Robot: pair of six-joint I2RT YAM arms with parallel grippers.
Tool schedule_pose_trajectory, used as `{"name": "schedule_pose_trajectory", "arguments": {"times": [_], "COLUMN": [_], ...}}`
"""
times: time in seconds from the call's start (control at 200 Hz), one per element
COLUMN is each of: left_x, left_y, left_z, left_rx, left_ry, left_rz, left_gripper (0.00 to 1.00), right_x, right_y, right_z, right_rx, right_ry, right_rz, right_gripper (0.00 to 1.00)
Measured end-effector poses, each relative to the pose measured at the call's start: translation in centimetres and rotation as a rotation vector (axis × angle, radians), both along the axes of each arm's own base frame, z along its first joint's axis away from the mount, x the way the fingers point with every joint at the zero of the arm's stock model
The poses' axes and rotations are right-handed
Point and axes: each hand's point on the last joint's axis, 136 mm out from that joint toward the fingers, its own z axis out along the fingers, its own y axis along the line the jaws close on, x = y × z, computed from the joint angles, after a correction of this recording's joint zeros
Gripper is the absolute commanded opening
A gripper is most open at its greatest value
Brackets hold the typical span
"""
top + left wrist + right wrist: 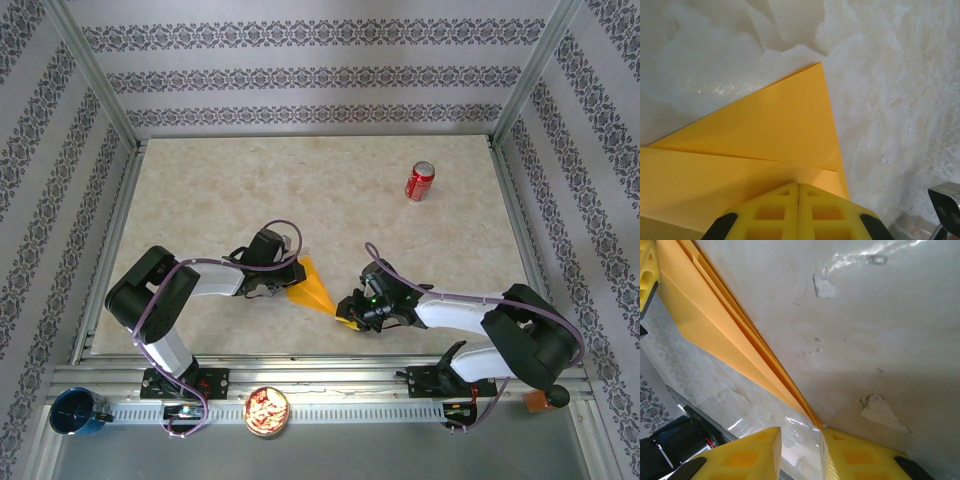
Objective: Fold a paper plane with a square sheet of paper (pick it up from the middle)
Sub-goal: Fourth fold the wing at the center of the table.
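Looking at your left gripper (798,190), you have its fingers (772,212) pressed flat together, the seam between them shut tight. They sit at the wide end of the paper (313,287), touching it. Whether a layer is caught between them, I cannot tell.

B: Your right gripper (800,432) is another matter. Its fingers (742,457) stand a little apart, and the paper's pointed tip runs down into that gap. The tip touches the inner edge of one finger; the other finger stands clear of it.

A: You can see the paper folded to a long triangle, with several layers stacked along one edge in the right wrist view. It spans between your two grippers over the near part of the table (300,180), wide end toward your left arm and point toward your right.

B: From your left wrist camera a crease runs across the sheet just ahead of the closed fingers — one flap overlaps the other there. Your can (420,181) stands upright, well apart, toward the far right of the table.
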Motion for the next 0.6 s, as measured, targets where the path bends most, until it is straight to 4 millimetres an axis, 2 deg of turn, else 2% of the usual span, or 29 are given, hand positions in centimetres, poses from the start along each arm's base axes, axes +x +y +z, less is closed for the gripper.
{"name": "schedule_pose_trajectory", "arguments": {"times": [0.395,0.6], "left_x": [-0.5,-0.5], "left_y": [0.6,0.6], "left_z": [0.0,0.0], "left_rx": [-0.054,-0.061], "left_ry": [0.017,0.025], "left_rz": [0.060,0.070], "left_gripper": [0.06,0.06], "right_x": [0.3,1.3], "right_y": [0.0,-0.1], "right_z": [0.1,0.3], "right_rx": [0.010,0.015], "right_ry": [0.010,-0.013], "right_rz": [-0.032,-0.066], "right_gripper": [0.28,0.28]}}
